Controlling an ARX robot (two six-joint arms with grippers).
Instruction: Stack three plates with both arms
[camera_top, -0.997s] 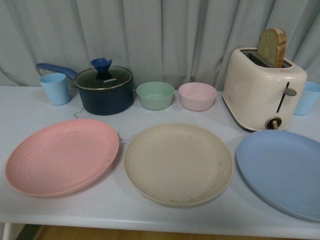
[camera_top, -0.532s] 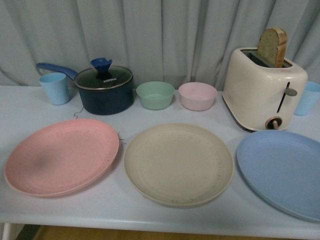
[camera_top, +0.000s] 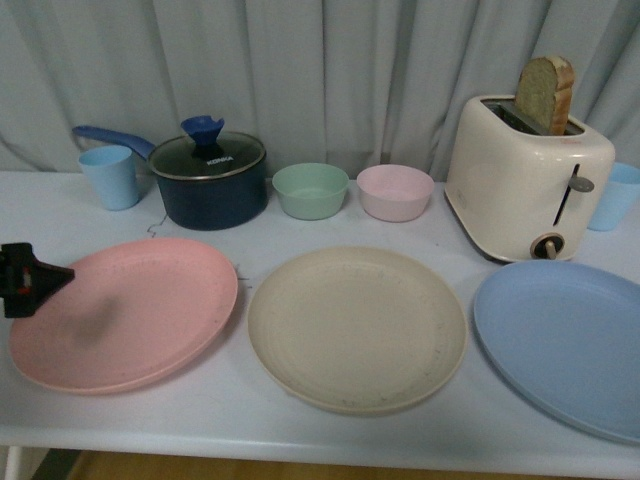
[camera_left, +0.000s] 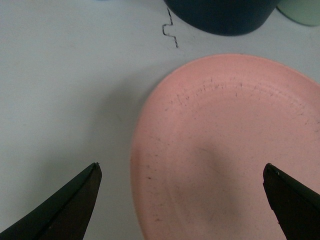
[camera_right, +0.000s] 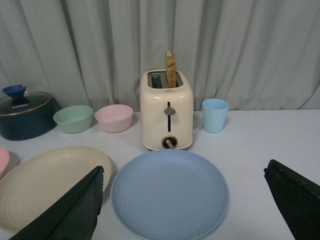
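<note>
Left gripper (camera_top: 28, 280) was spread wide, straddling the left rim of the pink plate (camera_top: 125, 312). Right gripper (camera_right: 183, 172) was spread too, short of the blue plate (camera_right: 169, 195). Nothing was stacked yet: pink plate, beige plate (camera_top: 357, 327) and blue plate lay apart in a row along the desk's (camera_top: 250, 225) front edge. All were round, shallow, matte, faintly ringed.

blue plate (camera_top: 560, 340): rim cut by frame edge | left pincer (camera_top: 38, 279): mostly off-frame | cup (camera_top: 615, 195): half behind toaster (camera_top: 525, 180)

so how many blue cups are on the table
2. The left cup stands at the far left beside the dark pot; the right cup stands beside the toaster. None seems hidden.
</note>
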